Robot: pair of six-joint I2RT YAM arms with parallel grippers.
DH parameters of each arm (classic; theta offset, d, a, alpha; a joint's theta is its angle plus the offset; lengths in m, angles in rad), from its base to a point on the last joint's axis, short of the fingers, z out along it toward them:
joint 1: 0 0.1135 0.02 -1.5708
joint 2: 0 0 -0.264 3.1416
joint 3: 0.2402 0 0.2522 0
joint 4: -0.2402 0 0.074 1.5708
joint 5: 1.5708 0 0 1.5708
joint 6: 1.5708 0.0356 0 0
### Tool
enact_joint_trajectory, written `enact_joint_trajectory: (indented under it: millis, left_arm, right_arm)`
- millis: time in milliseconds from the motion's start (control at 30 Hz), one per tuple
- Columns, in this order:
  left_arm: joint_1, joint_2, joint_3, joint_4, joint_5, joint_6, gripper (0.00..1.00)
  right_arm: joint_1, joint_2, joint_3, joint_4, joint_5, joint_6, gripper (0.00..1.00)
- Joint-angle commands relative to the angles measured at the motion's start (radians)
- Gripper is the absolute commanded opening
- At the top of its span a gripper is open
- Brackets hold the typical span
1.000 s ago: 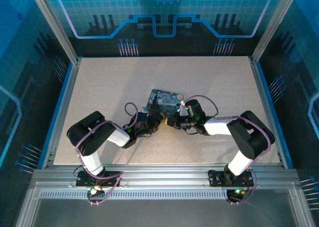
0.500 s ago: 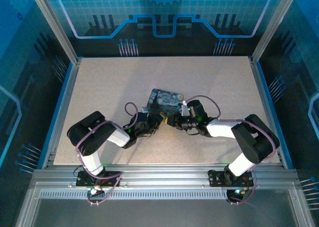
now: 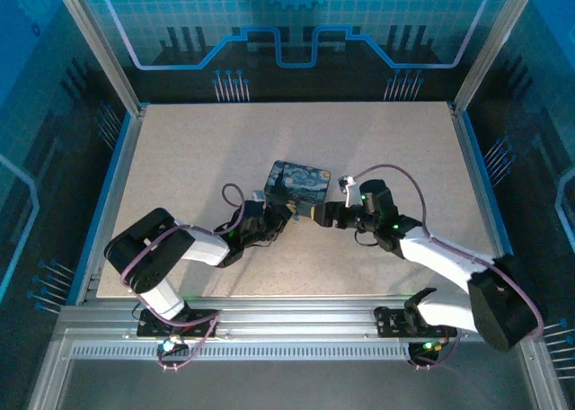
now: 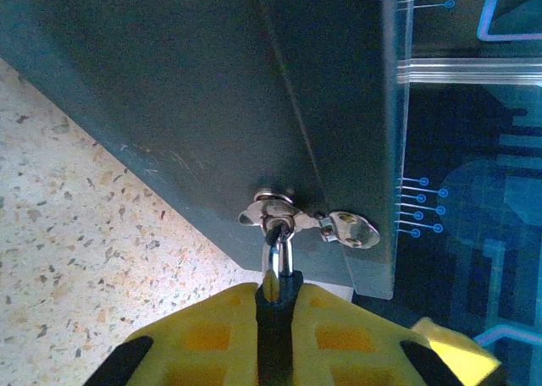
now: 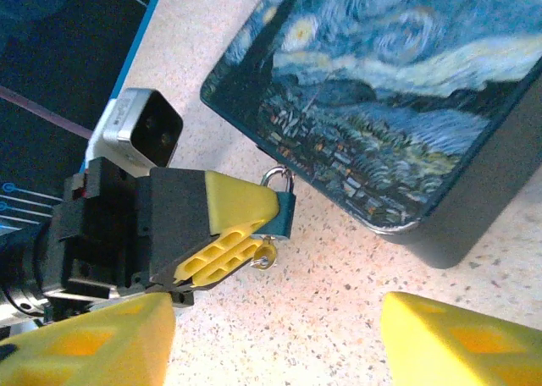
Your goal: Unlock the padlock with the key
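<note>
Close views from both wrist cameras of a tiny lock being held at the side of a painted tin. The left gripper is clenched on the padlock, its two yellow fingers pressed on the flat sides of the small bluish body. Ahead of those fingertips, the thin silvery shackle rises from between them and hooks through a metal hasp on the dark side wall of the tin. The right gripper is released and holds nothing, its yellow fingers spread wide apart. From this gripper, the padlock lies straight ahead, centred in the gap between the fingers and a little beyond their tips. The lock's long axis runs nearly straight away from the gripper. The shackle end is farther off against the tin and the bottom end points back toward the open fingers. A small silvery loop sticks out at that near end. It is probably the head of the key seated in the lock, though its blade cannot be made out. The right arm is the free one, and that loop is the part of the lock nearest to it.
</note>
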Motion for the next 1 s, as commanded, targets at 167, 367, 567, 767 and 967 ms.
enact_joint_trajectory:
  millis: [167,367,567,767,967]
  left_arm:
    - [-0.004,-0.025,0.039,-0.029,-0.01,0.042,0.0]
    - [-0.003,-0.008,0.041,-0.018,-0.005,0.026,0.0]
    - [-0.004,-0.016,0.039,-0.035,-0.011,0.009,0.0]
    - [-0.004,-0.029,0.055,-0.082,-0.012,0.012,0.0]
    - [-0.004,-0.029,0.057,-0.09,-0.011,0.002,0.0]
  right_arm:
    - [-0.013,-0.18,0.068,-0.12,0.157,-0.412,0.96]
    - [-0.002,-0.192,0.086,-0.11,0.131,-0.692,1.0]
    - [0.04,-0.21,-0.02,0.03,0.108,-0.875,1.0]
    - [0.137,-0.169,-0.041,0.005,0.22,-1.048,1.0]
    - [0.21,-0.104,-0.043,0.001,0.339,-1.154,1.0]
